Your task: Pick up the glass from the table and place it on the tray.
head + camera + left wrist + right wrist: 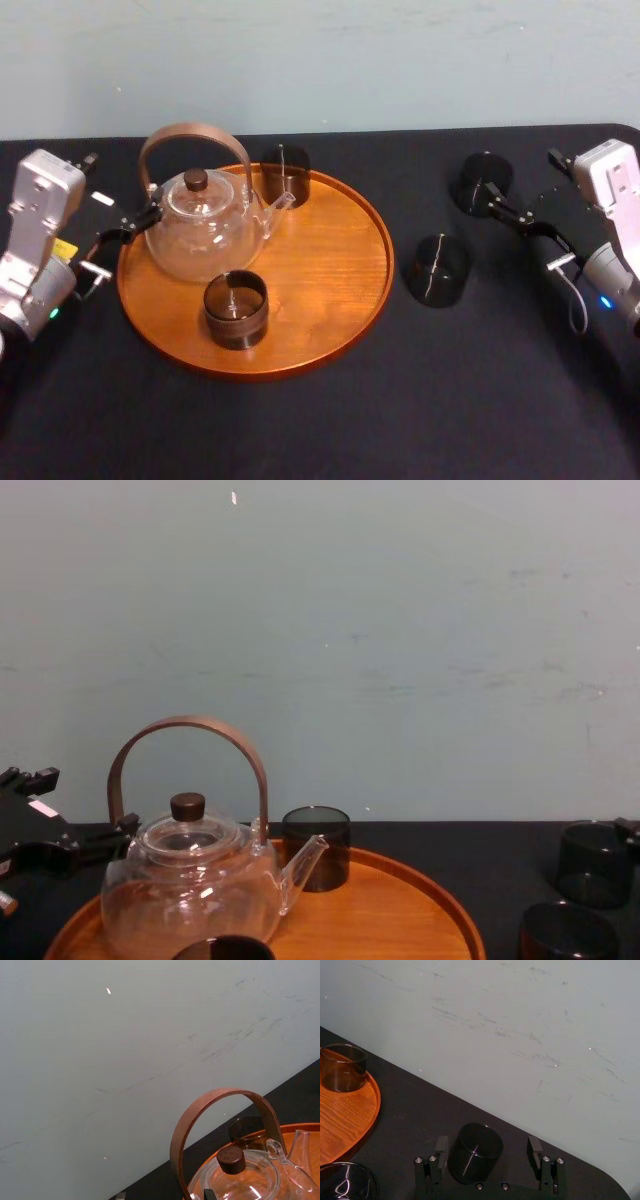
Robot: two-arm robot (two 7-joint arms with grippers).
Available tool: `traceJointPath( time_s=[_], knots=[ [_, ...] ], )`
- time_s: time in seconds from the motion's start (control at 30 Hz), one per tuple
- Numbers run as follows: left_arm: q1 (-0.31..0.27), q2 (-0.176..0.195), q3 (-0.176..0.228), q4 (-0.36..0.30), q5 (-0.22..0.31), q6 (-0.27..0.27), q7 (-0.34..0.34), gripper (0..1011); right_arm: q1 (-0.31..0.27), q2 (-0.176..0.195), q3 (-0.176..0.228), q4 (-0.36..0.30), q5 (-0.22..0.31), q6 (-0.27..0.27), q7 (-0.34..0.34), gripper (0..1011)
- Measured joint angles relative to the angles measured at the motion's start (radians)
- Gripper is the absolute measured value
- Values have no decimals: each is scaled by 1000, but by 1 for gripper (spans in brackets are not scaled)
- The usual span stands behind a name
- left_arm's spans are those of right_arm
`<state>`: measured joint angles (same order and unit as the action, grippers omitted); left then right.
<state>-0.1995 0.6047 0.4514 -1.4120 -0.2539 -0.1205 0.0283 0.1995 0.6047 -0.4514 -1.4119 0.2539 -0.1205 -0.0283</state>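
On the black table [320, 420] right of the tray, two dark smoked glasses stand apart. The farther glass [481, 181] [475, 1152] [592, 864] sits by the left fingertip of my right gripper [505, 205] [487, 1146], which is open and higher than it; neither fingertip [441, 1144] visibly touches it. The nearer glass [438, 270] [568, 930] stands alone. The round orange-brown tray [340, 270] [345, 1115] [400, 910] carries two more dark glasses, one at the back [286, 173] and one at the front [236, 309]. My left gripper [125, 228] hangs open at the tray's left rim.
A clear glass teapot [203, 235] [250, 1180] [190, 890] with a brown arched handle and dark lid knob fills the tray's left part. The tray's right half is bare wood. A pale wall stands just behind the table's far edge.
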Motion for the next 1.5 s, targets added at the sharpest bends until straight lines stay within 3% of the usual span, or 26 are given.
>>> traceJointPath(
  time_s=[1.27,1.5],
  knots=[
    [0,0,0,0,0,0,0,1010,0,0,0,0,0,0,0,1002],
    [0,0,0,0,0,0,0,1010,-30,8,24,-25,27,1,46,1002]
  ],
)
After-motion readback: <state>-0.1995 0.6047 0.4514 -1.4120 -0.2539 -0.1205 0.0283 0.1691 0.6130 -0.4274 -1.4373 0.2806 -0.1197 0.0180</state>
